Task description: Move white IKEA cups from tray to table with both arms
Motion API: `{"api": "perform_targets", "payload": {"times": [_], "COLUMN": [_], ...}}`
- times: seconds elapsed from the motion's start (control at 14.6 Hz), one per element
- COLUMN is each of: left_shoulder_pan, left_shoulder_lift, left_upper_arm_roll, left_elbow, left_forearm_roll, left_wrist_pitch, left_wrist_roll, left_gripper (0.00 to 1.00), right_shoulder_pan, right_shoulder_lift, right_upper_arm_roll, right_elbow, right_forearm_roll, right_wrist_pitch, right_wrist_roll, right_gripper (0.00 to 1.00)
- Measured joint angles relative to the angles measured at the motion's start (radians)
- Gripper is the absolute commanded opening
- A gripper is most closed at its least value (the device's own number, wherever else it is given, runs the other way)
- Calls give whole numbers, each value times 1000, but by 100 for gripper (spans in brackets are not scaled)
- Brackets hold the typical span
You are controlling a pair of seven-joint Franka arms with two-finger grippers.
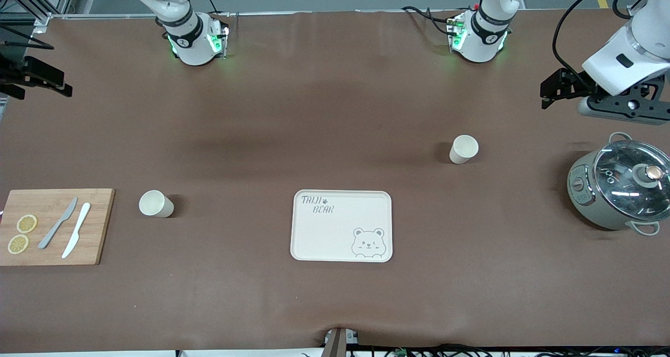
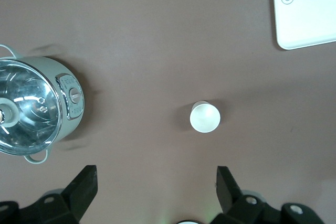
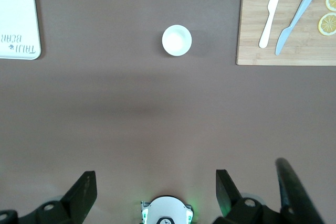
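Observation:
Two white IKEA cups stand upright on the brown table. One cup [image 1: 464,148] [image 2: 205,117] is toward the left arm's end, farther from the front camera than the tray. The other cup [image 1: 155,204] [image 3: 177,40] stands beside the cutting board toward the right arm's end. My left gripper [image 1: 547,96] [image 2: 156,174] hangs open and empty above the table near the pot, well apart from its cup. At the other end my right gripper [image 1: 63,87] [image 3: 156,177] hangs over the table edge, open too, with nothing between its fingers.
A cream bear-printed tray [image 1: 341,225] [image 2: 304,19] [image 3: 18,24] lies mid-table between the cups, nearer the front camera. A grey pot with a glass lid [image 1: 617,189] [image 2: 31,108] sits at the left arm's end. A wooden cutting board [image 1: 99,226] [image 3: 252,24] holds two knives and lemon slices.

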Motion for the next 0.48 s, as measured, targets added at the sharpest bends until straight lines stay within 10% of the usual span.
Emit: {"api": "perform_targets", "payload": {"times": [0.48], "left_shoulder_pan": [0], "left_shoulder_lift": [3], "left_upper_arm_roll": [17], "left_elbow": [0], "left_forearm_roll": [-50], "left_wrist_pitch": [0], "left_wrist_roll": [-15], "left_gripper": [100], "right_shoulder_pan": [-51], "right_shoulder_lift": [1], "right_upper_arm_roll": [-3], "right_elbow": [-65], "right_forearm_roll": [-36], "right_wrist_pitch": [40], "right_wrist_roll": [16], "right_gripper": [100]}}
